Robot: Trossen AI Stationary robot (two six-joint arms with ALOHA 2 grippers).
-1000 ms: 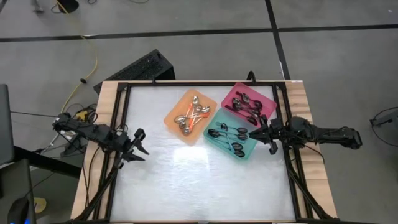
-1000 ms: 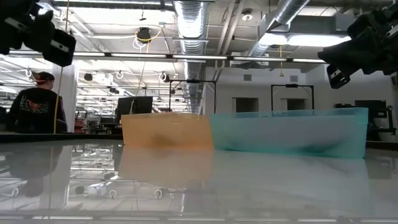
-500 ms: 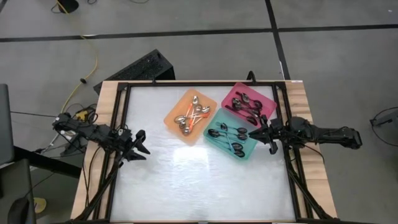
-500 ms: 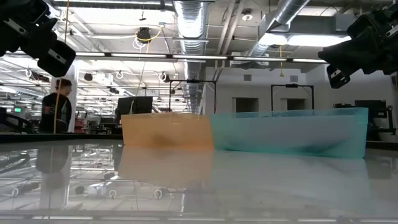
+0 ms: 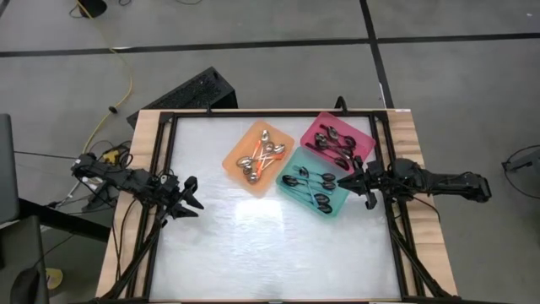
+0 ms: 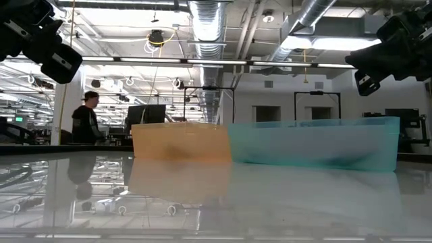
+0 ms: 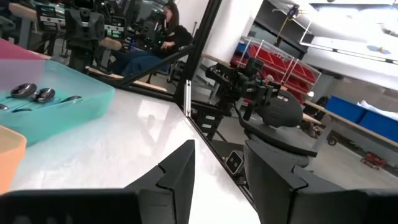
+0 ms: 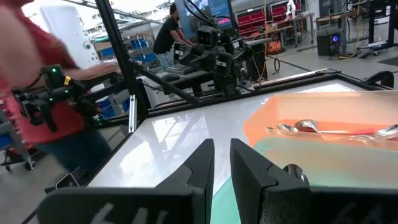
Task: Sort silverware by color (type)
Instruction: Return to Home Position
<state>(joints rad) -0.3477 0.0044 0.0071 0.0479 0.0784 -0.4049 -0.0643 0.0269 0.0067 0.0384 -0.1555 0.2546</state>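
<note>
The left gripper (image 5: pixel 190 196) is hovering with its jaws parted to a moderate gap and carrying nothing; its wrist view (image 7: pixel 219 147) is showing bare surface between the 2 dark fingers. It is hanging well apart from the teal tray (image 5: pixel 334 211), out on the side past the orange tray (image 5: pixel 232 160). The right gripper (image 5: pixel 350 181) is hovering just beside the teal tray's outer end, its jaws narrowed to a slim gap (image 8: pixel 222 144) and likewise empty.

The silverware is lying sorted in 3 groups. The teal-handled spoons (image 5: pixel 310 181) are resting inside the teal tray, and the orange-handled spoons (image 5: pixel 260 156), with shiny metal bowls, are lying in the orange tray across its middle. The black spoons (image 5: pixel 337 145) are sitting in the pink tray (image 5: pixel 325 118) across its middle. No spoon is showing loose on the surface (image 5: pixel 253 245), so the sorting is looking complete.

What remains is likely parking both arms. Doing that well is probably meaning keeping the right gripper clear of the teal tray's wall while swinging outward, since the light plastic would be sliding easily on the glossy white surface. The trays are looking like thin, translucent rectangular tubs with rounded corners, and the surface is reflecting them like a mirror.
</note>
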